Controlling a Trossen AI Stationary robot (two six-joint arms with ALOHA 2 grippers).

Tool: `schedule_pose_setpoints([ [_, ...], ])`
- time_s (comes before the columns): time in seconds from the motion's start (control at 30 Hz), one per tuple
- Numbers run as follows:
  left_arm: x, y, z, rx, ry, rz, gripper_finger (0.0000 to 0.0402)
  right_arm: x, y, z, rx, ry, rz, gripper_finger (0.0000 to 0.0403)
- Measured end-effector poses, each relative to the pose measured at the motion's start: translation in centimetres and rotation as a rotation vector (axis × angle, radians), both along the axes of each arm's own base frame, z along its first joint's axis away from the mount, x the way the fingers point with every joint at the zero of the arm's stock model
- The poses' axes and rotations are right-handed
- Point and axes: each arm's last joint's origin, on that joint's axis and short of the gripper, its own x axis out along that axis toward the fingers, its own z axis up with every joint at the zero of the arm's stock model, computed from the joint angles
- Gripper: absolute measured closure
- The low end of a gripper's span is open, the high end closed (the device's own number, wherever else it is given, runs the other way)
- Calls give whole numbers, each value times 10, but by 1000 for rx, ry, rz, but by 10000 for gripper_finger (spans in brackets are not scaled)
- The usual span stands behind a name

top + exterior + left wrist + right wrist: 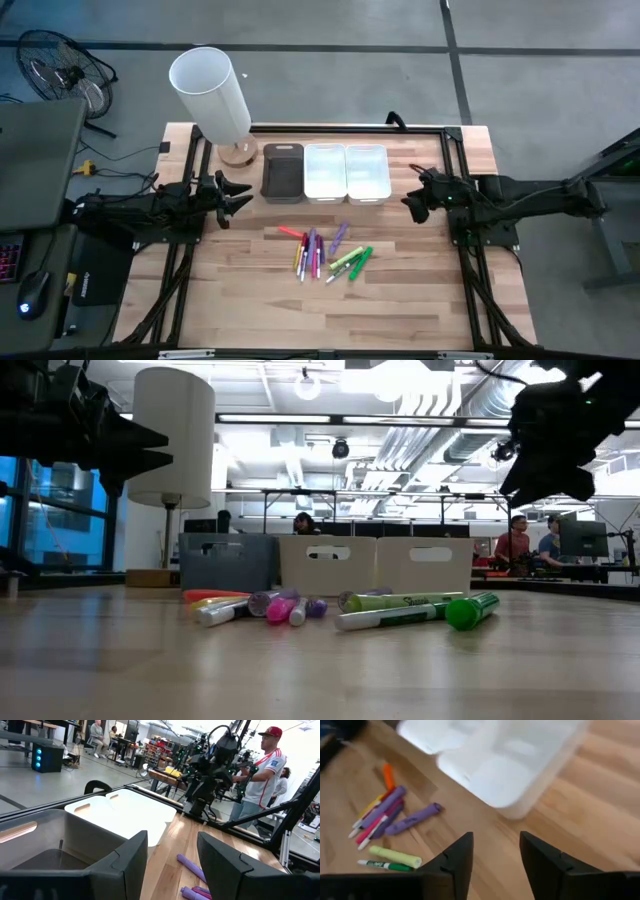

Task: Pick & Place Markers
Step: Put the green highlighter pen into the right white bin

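Both arms reach in low from the table's sides, held above the wood. The left gripper (238, 197) hangs just left of the dark bin (283, 171), its fingers (122, 865) spread apart with nothing between them. The right gripper (412, 203) hovers just right of the two white bins (347, 171), its fingers (457, 860) also parted and empty. The markers (325, 252) lie loose in a cluster on the table (400, 300), nearer than the bins and between the two grippers, touched by neither.
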Motion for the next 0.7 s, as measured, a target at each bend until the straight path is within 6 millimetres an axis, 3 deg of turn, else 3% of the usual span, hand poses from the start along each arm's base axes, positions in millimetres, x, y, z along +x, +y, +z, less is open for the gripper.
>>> schedule_pose_setpoints([
  [0.2, 0, 0, 0, 0, 0, 0, 231, 23, 1, -4, 129, 117, -66, 209],
  [0.37, 0, 0, 0, 0, 0, 0, 231, 45, 3, -1, 209, 168, -21, 182],
  [0.7, 0, 0, 0, 0, 0, 0, 231, 77, 37, 19, -121, 237, 661, 164],
])
